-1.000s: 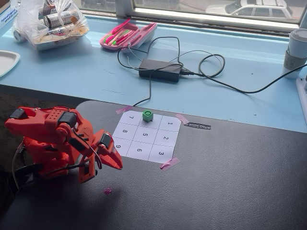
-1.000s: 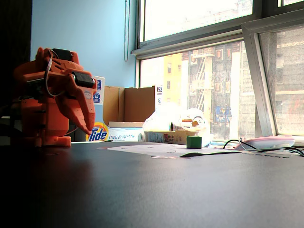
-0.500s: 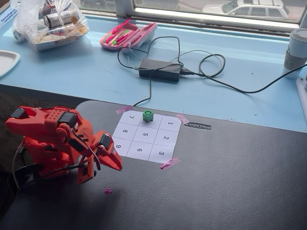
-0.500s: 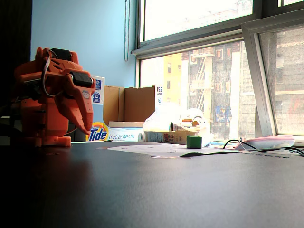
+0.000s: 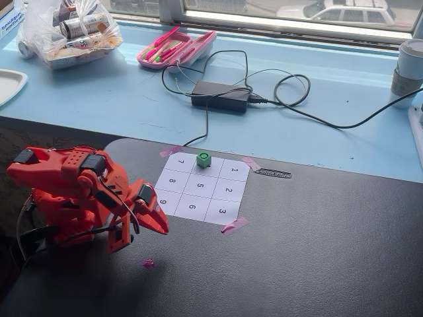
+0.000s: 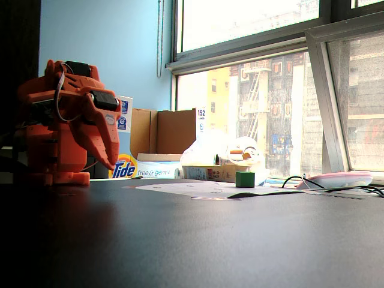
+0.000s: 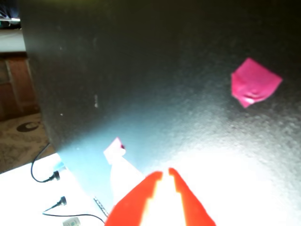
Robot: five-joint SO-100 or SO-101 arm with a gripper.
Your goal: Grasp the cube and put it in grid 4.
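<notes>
The green cube (image 5: pixel 203 159) stands on the top-middle cell of the numbered sheet, between cells 7 and 1. That cell is grid 4 (image 5: pixel 215 168), and the cube hides its digit. The cube also shows far off on the paper in the low fixed view (image 6: pixel 245 179). My orange gripper (image 5: pixel 160 226) hangs low over the black table, left of the sheet and well apart from the cube. It points down in the low fixed view (image 6: pixel 111 164). In the wrist view the gripper (image 7: pixel 165 173) has its tips almost touching and holds nothing.
A pink tape scrap (image 5: pixel 148 263) lies on the table near the gripper, also in the wrist view (image 7: pixel 254 87). A power adapter (image 5: pixel 220 96) with cables, a pink case (image 5: pixel 175 47), a plastic bag (image 5: pixel 69 30) and a cup (image 5: pixel 410 66) sit on the blue sill behind.
</notes>
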